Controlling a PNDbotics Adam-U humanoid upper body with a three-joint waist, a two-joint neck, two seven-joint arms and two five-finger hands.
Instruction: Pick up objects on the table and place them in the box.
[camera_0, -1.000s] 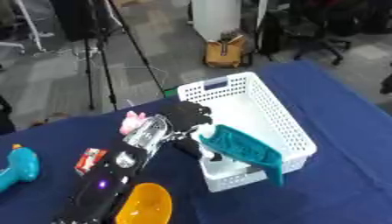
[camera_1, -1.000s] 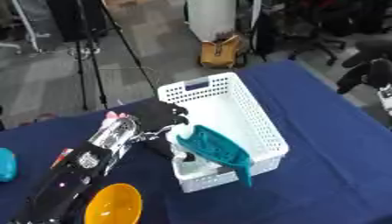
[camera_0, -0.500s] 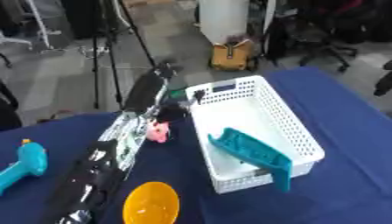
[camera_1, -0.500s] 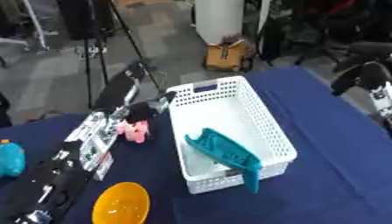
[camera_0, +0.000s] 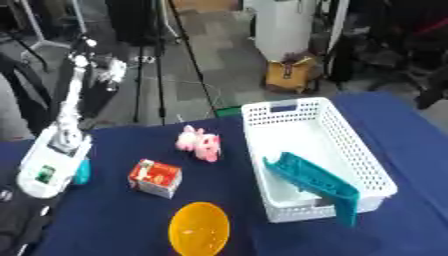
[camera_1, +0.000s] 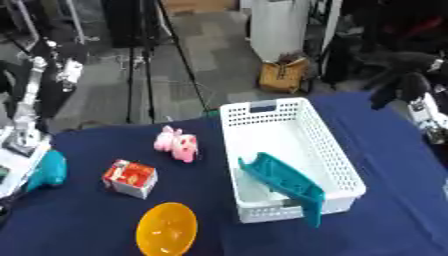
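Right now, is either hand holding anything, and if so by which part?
Nothing is visibly held. The left hand is raised far above the table, away from the objects, too blurred to read its fingers. The right hand hangs open and empty beyond the white basket.

White box (camera_0: 308, 145) holds teal tool (camera_0: 313, 183); pink toy (camera_0: 199, 144), carton (camera_0: 156, 177), orange bowl (camera_0: 199, 235) outside.

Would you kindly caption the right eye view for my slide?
White basket holding a teal dustpan on a blue table, with pink toy, red carton and orange bowl outside.

Black robot hand (camera_1: 404, 75); white-and-silver left arm (camera_0: 54, 152) casing.
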